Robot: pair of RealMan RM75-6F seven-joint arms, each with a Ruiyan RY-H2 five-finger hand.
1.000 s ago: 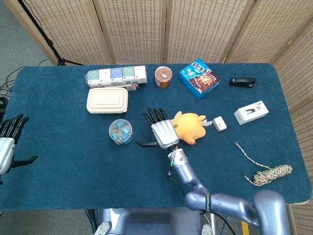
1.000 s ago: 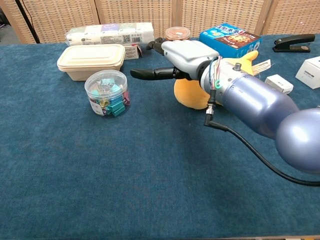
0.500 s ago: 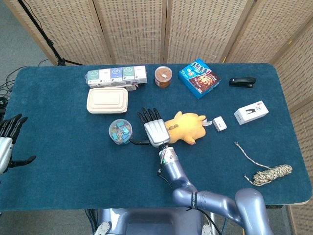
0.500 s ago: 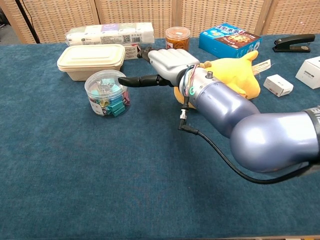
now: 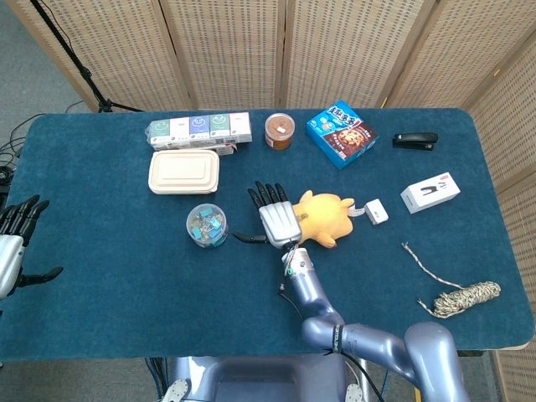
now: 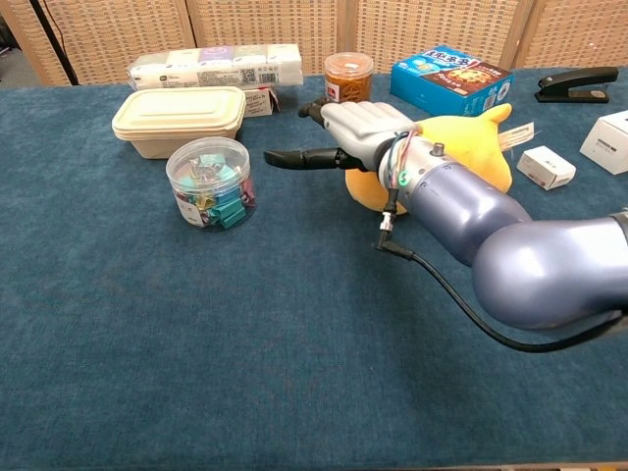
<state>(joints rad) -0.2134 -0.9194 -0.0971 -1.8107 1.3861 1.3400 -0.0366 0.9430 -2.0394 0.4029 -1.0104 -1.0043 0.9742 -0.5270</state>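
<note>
- The table [image 5: 109, 276] is covered in dark blue, felt-like cloth, and the things on it are spread well apart, likely so each can be reached on its own.
- The right arm [image 6: 491, 235], smooth grey metal, stretches in over the table from the near edge.
- The plush toy [image 5: 322, 219], soft, yellow and rounded, lies near the table's middle, with a paper tag at its far end.
- The right hand [image 5: 276, 219] hovers flat just beside the toy's left end, released, fingers spread and thumb stuck out toward the jar; it grasps nothing. Whether it touches the toy I cannot tell.
- The lunch box [image 5: 183, 171], a beige lidded rectangle with rounded corners, sits behind the jar.
- The cookie box [image 5: 340, 133] is glossy blue card, turned at an angle.
- The jar [image 5: 207, 224], clear round plastic packed with coloured clips, stands just left of the thumb, apart from it.
- The left hand [image 5: 17, 243] hovers above the table's left edge, released and holding nothing.
</note>
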